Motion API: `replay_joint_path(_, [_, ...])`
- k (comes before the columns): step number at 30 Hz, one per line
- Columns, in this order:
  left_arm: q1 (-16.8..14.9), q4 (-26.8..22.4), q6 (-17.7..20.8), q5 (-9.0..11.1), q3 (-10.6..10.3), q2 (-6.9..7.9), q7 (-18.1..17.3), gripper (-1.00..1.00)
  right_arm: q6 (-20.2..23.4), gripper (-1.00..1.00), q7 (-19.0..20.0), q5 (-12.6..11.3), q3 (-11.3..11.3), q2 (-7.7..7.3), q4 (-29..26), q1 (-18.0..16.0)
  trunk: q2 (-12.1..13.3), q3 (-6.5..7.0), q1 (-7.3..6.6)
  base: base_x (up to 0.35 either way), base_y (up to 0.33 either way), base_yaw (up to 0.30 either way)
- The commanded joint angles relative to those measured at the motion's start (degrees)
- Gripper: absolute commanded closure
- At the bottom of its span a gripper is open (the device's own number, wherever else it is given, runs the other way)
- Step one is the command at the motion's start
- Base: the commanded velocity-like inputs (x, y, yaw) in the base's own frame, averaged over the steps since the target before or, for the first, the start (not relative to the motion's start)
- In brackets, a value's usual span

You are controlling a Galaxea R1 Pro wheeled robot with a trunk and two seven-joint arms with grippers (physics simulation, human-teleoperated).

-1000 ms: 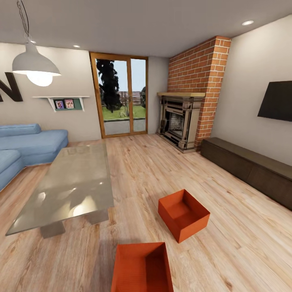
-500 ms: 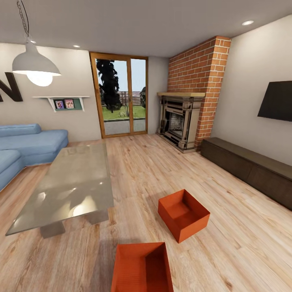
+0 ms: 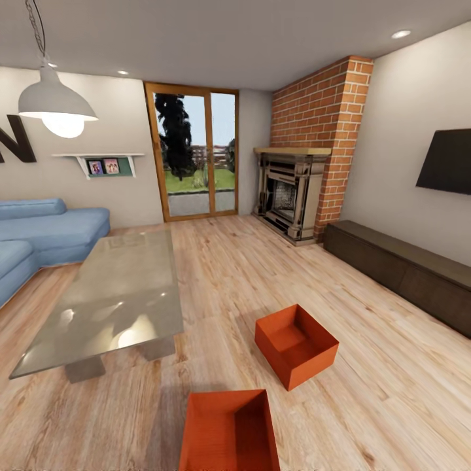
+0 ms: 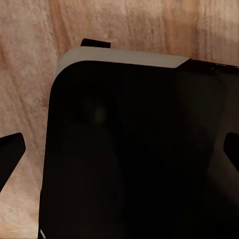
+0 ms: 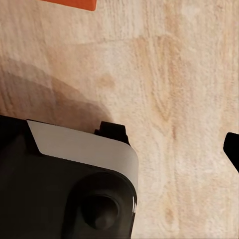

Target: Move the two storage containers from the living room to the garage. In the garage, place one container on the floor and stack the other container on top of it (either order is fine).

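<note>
Two orange-red storage containers lie on the light wood floor of the living room. One container is at the near edge of the head view, cut off by the frame. The other container sits a little farther off and to the right, turned at an angle. Both are open-topped and look empty. An orange corner of a container shows in the right wrist view. My left gripper hangs open over the robot's dark base, fingertips far apart. My right gripper hangs open over bare planks, with one fingertip in sight.
A glass-topped table stands left of the containers, with a blue sofa behind it. A brick fireplace and patio doors are at the far wall. A low dark cabinet lines the right wall.
The head view has shifted very slightly. Neither the containers nor the furniture have moved.
</note>
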Motion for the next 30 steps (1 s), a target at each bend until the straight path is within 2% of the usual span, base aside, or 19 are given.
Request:
replay_joint_path(1, [-0.02,0.01,-0.14,0.43,0.06,-0.01,-0.03,-1.00,-0.09,-1.00,-0.19,-0.45,0.49,0.01,0.00,-0.02,-0.03,-0.14,0.00,0.000,0.000,0.000])
replay_joint_path(30, [-0.02,0.01,-0.14,0.43,0.06,-0.01,-0.03,-1.00,-0.04,-1.00,-0.19,-0.45,0.41,0.00,0.00,-0.02,-0.03,-2.77,0.00,0.000,0.000,0.000])
